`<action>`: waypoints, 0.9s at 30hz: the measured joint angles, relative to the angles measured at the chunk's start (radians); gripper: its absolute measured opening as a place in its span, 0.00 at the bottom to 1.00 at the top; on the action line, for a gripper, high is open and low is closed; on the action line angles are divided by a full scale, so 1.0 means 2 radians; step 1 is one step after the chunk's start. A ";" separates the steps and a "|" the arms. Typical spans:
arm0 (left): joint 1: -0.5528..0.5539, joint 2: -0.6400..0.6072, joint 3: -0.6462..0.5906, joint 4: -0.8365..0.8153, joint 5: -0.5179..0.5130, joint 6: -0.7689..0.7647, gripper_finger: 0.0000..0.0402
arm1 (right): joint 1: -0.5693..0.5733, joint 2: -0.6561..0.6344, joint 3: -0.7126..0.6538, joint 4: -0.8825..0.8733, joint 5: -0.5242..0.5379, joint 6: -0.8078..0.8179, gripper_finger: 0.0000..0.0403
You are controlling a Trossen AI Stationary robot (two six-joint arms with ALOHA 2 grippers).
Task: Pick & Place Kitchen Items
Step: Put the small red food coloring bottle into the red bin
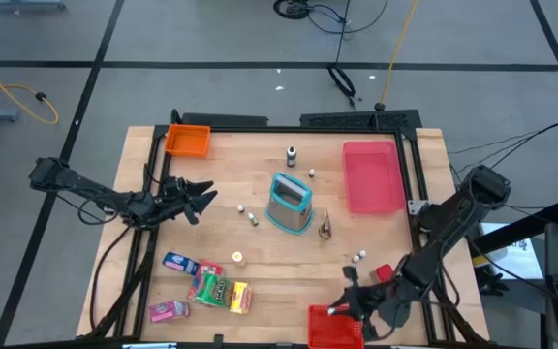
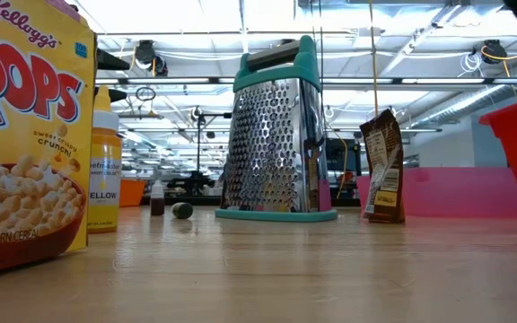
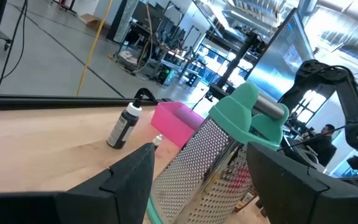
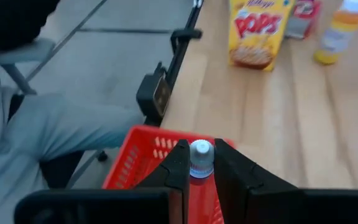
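Right wrist view: right hand (image 4: 201, 163) pinches small white-capped bottle (image 4: 201, 155) over red bin (image 4: 143, 163).

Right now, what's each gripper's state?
Left gripper: open, empty, facing the teal-handled metal grater.
Right gripper: shut on small white-capped bottle, over red bin.

Bright overhead ceiling lights glare in low view; right wrist view blurred.

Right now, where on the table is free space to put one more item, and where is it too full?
Bare wood lies between the orange bin and the grater, and between the snack packets and the red basket. It is crowded around the grater, with small bottles and a brown packet close by.
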 joint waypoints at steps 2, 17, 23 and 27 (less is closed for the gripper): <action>0.000 0.000 0.000 0.000 0.000 0.000 0.64 | 0.003 0.013 0.005 0.000 -0.012 0.006 0.09; 0.000 0.000 0.000 -0.001 0.000 -0.002 0.64 | 0.008 0.069 0.027 0.000 -0.048 0.024 0.09; 0.000 0.000 0.000 -0.001 0.000 0.000 0.64 | 0.007 0.069 0.027 -0.014 -0.033 0.022 0.16; 0.000 0.000 0.000 -0.001 0.001 0.001 0.64 | 0.006 0.069 0.027 -0.019 -0.032 0.017 0.19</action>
